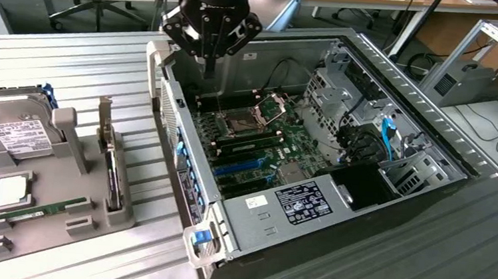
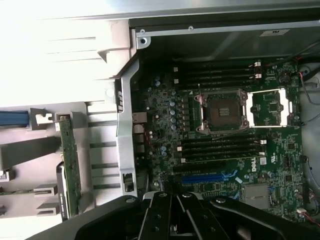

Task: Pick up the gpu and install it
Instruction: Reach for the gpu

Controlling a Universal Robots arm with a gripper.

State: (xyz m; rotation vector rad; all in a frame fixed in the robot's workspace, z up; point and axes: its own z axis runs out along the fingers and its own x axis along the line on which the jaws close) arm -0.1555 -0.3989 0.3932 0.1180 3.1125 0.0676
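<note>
- Exterior view: the gripper (image 1: 208, 71) hangs above the far corner of the open computer case (image 1: 173, 117), at the exterior view's left end of it. Its jaws are pressed together and hold nothing.
- The gpu (image 1: 111, 169) stands on its edge in a slot of the grey holder (image 1: 123, 217), outside the case on the exterior view's left and well apart from the gripper.
- With the jaws together, a descent onto the card would likely push it rather than grip it, and could tip it in its slot.
- A hard drive (image 1: 10, 127) and a memory stick (image 1: 37, 211) share the holder, so an aim slightly off could catch the wrong part or a holder post.
- The case wall lies between gripper and card; a low sideways move could strike its rim.
- Wrist view: the gripper (image 2: 172, 200), jaws closed, looks down on the motherboard (image 2: 225, 150). The gpu (image 2: 70, 165) shows edge-on in its holder beyond the case wall.
- The processor socket (image 2: 220, 112) lies open; a card carried low or dropped could damage it.
- The blue slot (image 2: 205, 177) is narrow, so a tilted card would probably jam or bend.
</note>
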